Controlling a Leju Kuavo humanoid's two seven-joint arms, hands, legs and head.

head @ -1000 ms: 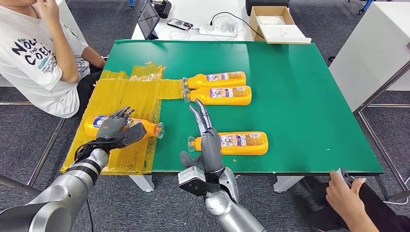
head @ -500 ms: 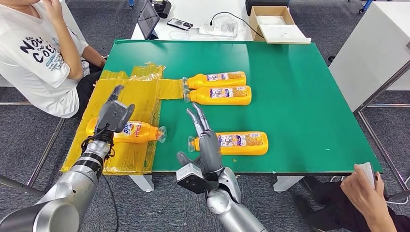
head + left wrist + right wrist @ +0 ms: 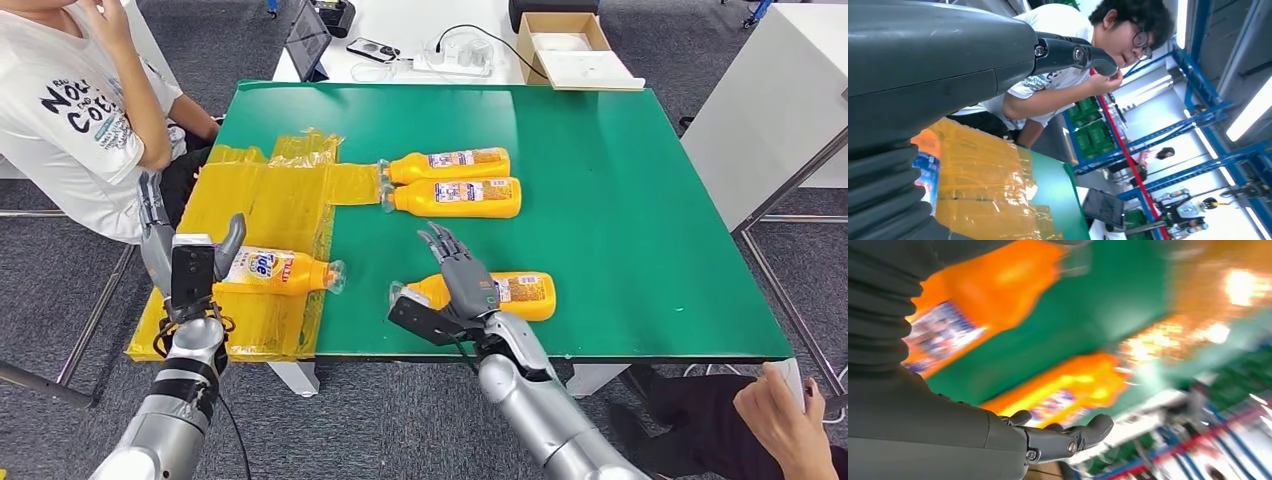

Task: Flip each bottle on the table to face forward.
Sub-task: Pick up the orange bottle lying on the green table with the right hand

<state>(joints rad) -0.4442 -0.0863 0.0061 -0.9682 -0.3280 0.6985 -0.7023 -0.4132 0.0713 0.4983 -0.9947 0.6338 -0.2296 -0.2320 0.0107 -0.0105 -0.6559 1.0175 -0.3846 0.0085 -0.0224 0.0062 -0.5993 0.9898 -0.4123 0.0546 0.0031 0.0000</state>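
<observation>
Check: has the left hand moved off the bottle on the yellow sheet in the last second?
Yes. The left hand has lifted off the bottle and pulled back toward the yellow sheet's left edge, fingers apart.

Four orange bottles lie on a green table: two side by side, one on yellow film beside the raised, open left hand, and one under the right hand, which hovers above it.

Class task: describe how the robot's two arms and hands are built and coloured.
Both arms are silver metal tubes with rounded joints. The left hand and right hand are dark grey with slim jointed fingers, each above a black wrist block. A thin black cable hangs beside the left forearm.
</observation>
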